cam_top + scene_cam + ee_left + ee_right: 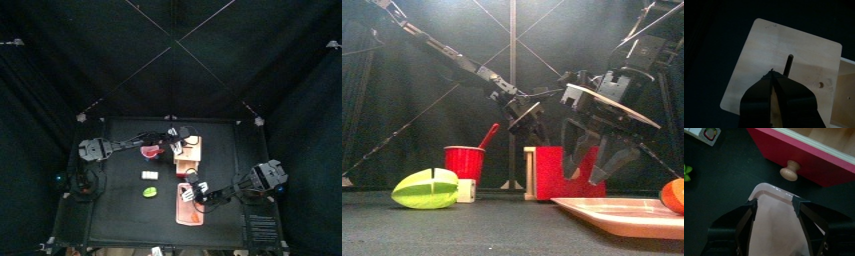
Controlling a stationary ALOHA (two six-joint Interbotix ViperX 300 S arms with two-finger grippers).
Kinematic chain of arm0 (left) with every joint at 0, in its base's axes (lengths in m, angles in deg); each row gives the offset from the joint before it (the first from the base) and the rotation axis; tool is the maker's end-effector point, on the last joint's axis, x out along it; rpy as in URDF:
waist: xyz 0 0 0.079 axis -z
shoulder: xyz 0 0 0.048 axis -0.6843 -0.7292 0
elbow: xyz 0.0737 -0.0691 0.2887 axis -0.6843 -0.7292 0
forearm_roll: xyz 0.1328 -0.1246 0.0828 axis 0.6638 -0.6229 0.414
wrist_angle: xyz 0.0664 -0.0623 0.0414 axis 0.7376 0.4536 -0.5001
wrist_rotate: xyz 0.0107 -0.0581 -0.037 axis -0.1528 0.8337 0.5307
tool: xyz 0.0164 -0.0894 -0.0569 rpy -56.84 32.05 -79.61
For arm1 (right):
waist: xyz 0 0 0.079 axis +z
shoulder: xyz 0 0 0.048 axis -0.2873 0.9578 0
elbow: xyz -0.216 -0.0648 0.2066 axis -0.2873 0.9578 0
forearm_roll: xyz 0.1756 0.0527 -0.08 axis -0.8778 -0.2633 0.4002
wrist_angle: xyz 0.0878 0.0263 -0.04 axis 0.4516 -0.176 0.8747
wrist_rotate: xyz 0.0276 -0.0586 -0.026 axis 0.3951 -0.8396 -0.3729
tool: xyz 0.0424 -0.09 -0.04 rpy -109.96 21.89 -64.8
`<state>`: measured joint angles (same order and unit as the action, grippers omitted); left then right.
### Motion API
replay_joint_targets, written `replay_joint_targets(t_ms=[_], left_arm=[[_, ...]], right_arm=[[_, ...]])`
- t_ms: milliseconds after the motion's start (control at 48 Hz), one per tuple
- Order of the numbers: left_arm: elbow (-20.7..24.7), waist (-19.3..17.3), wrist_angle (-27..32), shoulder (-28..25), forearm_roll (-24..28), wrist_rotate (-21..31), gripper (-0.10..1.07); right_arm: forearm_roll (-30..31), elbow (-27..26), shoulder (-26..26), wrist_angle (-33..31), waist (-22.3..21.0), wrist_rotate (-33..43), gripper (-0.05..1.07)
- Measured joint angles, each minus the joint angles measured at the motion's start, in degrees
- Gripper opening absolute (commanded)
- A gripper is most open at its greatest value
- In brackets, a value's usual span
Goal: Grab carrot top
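Note:
An orange piece (673, 196), which may be the carrot, lies at the right end of the pink tray (616, 213); I cannot see a leafy top on it. A yellow-green cut piece (425, 188) lies on the table at the left, also seen from above (151, 192). My right gripper (603, 165) hangs open and empty just above the tray (777, 228), its own wrist view (774, 203) showing the jaws spread. My left gripper (774, 75) is shut and empty over the wooden box top (784, 45), behind the box in the front view (529, 115).
A red and wood drawer box (556, 172) with a wooden knob (789, 171) stands mid-table. A red cup (465, 160) with a red spoon stands left of it. A small white block (465, 190) sits by the green piece. Black curtains surround the table.

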<state>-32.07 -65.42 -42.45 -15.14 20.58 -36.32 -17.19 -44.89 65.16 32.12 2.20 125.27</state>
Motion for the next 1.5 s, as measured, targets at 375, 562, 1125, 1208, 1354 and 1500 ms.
replay_joint_targets(t_ms=[375,562,1125,1208,1354,1500], left_arm=[[-0.4,2.9,0.9,4.3,-1.5,0.1,0.49],[-1.1,5.2,0.9,7.9,-1.5,0.0,0.49],[-16.7,11.1,-8.0,23.1,-3.8,0.1,0.49],[-21.8,12.0,-12.4,26.6,-5.0,0.0,0.49],[-30.5,14.4,-21.0,32.1,-10.4,0.0,0.49],[-38.1,17.9,-28.9,36.1,-15.1,-0.2,0.49]], right_arm=[[-1.1,1.8,-6.5,0.3,1.1,-4.7,0.90],[-1.3,4.0,-10.7,0.2,2.3,-5.2,0.90],[-11.3,12.5,-22.3,0.7,7.6,-5.4,0.90],[-13.5,13.6,-23.0,1.5,7.6,-5.4,0.90],[-17.2,14.1,-23.3,4.7,7.6,-5.4,0.90],[-19.6,14.0,-23.3,8.2,7.6,-5.7,0.90]])
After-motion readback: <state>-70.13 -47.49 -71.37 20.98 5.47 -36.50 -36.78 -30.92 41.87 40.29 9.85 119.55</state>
